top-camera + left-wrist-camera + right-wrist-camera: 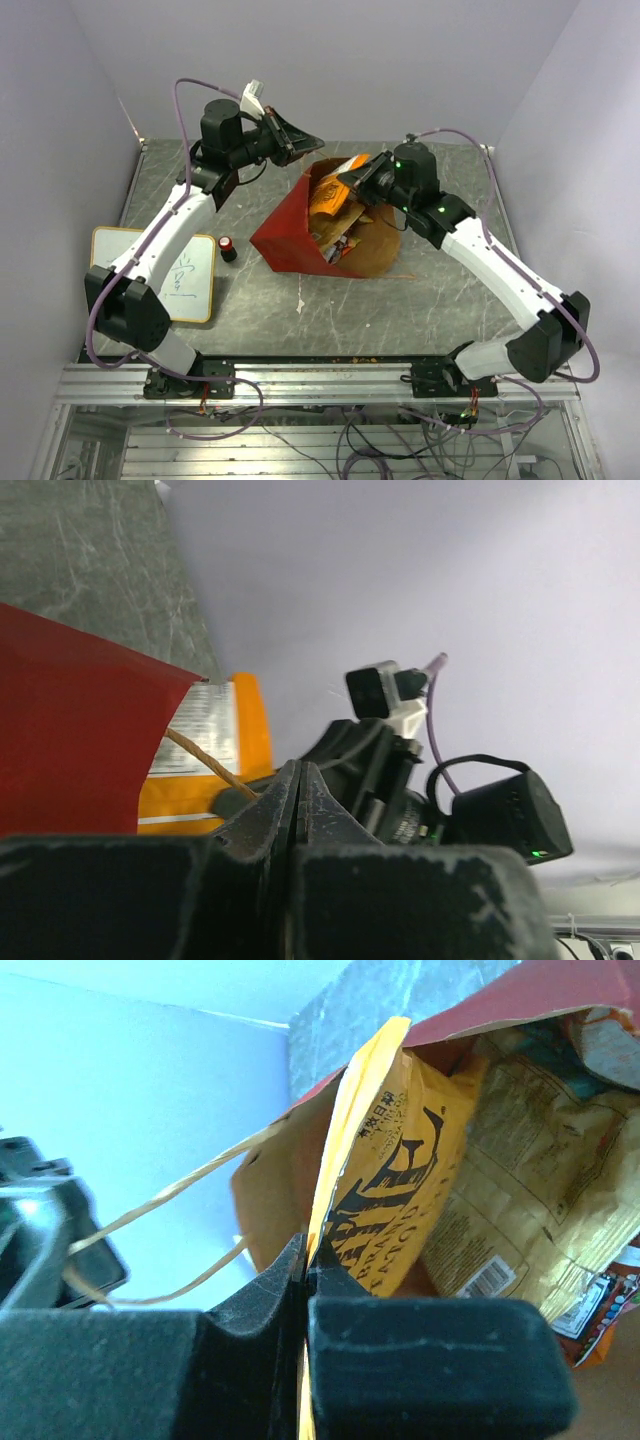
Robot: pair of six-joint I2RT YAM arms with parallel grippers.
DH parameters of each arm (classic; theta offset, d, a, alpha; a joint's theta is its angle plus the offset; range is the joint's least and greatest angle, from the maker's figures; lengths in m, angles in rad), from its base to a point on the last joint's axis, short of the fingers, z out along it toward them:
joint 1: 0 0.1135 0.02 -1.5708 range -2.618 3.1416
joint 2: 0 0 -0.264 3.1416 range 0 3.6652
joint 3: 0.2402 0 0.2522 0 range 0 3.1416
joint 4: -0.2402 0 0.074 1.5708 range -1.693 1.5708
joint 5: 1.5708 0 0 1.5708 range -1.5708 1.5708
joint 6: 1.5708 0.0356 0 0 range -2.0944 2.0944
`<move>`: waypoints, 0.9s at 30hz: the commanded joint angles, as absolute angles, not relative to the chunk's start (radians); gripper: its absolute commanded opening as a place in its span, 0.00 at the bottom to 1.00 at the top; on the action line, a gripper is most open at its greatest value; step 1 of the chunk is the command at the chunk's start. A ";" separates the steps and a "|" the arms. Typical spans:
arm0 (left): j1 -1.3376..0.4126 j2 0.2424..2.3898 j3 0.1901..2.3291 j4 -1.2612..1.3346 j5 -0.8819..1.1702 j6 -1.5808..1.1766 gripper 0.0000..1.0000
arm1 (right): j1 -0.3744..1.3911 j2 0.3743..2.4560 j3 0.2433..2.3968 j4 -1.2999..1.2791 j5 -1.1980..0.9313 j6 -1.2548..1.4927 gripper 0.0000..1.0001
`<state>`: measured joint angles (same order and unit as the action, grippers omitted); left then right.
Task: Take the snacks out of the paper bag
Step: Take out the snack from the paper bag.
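— While the right gripper sits at the mouth of the bag, what has it got?

— Its two black fingers are pressed flat together on the upper edge of a large glossy orange chip bag with black lettering. The thin edge runs straight into the seam between them. The packet's body hangs just ahead of the fingertips, inside the big paper bag, which is red outside and brown kraft inside.

— Anything else in there?

— Just past the orange one, further from the fingers, lies a crinkled pale-yellow packet with a barcode. A multicoloured packet peeks out at the far edge (too little shows to say more).

— And the left gripper?

— Closed too, with no gap between the fingers. A thin tan cord handle stretches from the bag's rim up to its fingertips and looks pinched there, though the exact contact is hidden behind one finger. The bag's red wall is just beyond and below that hand.

— Where does the bag sit overall?

— On the grey marbled table, between the two grippers, with its open mouth turned towards the right one. Well back from the left gripper, near its arm's base, lies a yellow-framed whiteboard. A small red-and-black cylinder stands between that board and the bag.
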<state>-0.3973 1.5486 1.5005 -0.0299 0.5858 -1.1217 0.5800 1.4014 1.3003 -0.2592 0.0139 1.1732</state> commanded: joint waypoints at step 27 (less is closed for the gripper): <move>-0.289 1.523 1.541 -0.025 0.664 -1.091 0.07 | 0.580 1.098 1.750 -0.747 0.489 0.781 0.00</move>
<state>-0.3012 1.5463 1.5257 -0.0654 0.6140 -1.0912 0.5797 1.0916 1.7493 -0.7139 0.3756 0.8276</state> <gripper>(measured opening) 0.075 0.007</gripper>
